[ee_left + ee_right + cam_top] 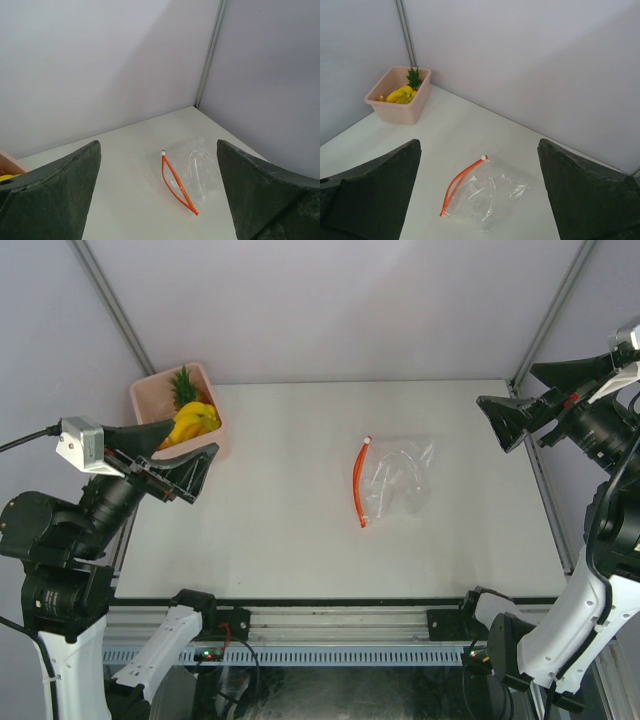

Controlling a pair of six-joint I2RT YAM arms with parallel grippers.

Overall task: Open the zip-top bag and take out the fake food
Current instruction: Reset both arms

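1. Left gripper (190, 447) hangs with its jaws spread wide, nothing held.
2. Right gripper (497, 422) gapes just as wide, also empty.
3. The zip-top bag (398, 480) lies flat on the table (280, 540), out ahead between both grippers, well apart from each. Its zip strip (361, 483) is parted.
4. The fake food (192, 418) sits in the pink bin (148, 392) just beyond the left gripper.
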